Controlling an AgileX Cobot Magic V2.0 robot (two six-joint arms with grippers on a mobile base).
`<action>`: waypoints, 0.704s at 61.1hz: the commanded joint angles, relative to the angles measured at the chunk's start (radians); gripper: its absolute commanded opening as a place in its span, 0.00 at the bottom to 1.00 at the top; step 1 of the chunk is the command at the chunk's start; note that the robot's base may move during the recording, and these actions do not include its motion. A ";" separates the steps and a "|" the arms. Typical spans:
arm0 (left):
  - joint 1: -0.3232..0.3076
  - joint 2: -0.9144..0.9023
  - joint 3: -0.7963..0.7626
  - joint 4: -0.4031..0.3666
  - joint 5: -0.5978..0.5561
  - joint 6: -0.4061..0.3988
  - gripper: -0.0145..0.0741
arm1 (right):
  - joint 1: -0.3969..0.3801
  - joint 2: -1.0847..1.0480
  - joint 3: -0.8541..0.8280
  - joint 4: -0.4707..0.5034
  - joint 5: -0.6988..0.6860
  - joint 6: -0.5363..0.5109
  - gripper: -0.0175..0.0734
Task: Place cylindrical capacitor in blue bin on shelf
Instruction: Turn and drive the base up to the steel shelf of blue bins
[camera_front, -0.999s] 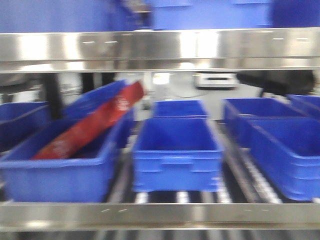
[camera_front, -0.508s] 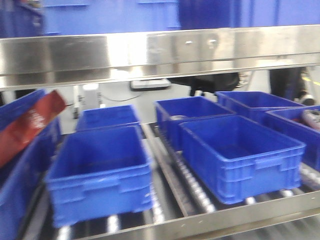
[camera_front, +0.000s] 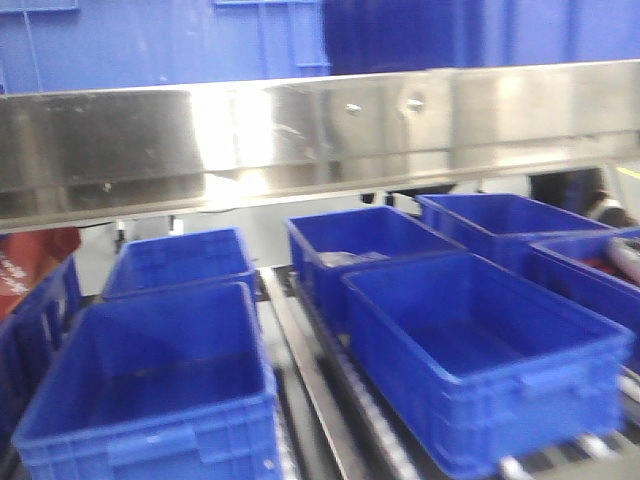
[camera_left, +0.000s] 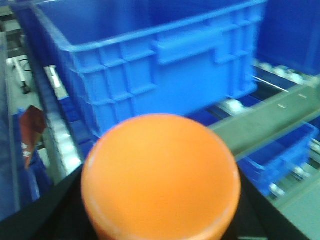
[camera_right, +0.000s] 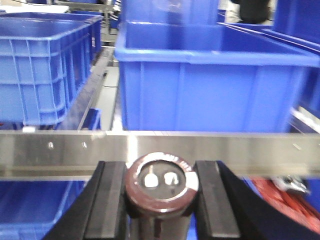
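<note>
Since the earlier front frame, the bins have slid leftward and grown larger, and the red packet (camera_front: 28, 268) has been carried to the frame edge at 9 o'clock.

The shelf (camera_front: 300, 140) fills the front view, its upper rail crossing at 12 o'clock. One blue bin (camera_front: 480, 350) is seen at 5 o'clock and a second bin (camera_front: 150, 390) at 7 o'clock; both appear empty.

In the right wrist view, the right gripper (camera_right: 161, 206) is clenched on the cylindrical capacitor (camera_right: 161, 179) at 6 o'clock, terminals facing the camera. A front rail (camera_right: 260, 150) lies across the centre, with a bin wall (camera_right: 210, 90) beyond it at 12 o'clock.

The left gripper is masked by an orange dome (camera_left: 160, 175); whether it is released or clenched cannot be told.

Pickup is judged complete; transport is still under way. The capacitor has not yet been deposited: it is to be raised over the rail and bin wall, then released.
</note>
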 joint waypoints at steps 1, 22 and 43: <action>-0.006 -0.002 -0.008 -0.004 -0.019 -0.002 0.04 | 0.002 -0.003 -0.012 -0.005 -0.030 -0.004 0.10; -0.006 -0.002 -0.008 -0.004 -0.019 -0.002 0.04 | 0.002 -0.003 -0.012 -0.005 -0.030 -0.004 0.10; -0.006 -0.002 -0.008 -0.004 -0.019 -0.002 0.04 | 0.002 -0.003 -0.012 -0.005 -0.030 -0.004 0.10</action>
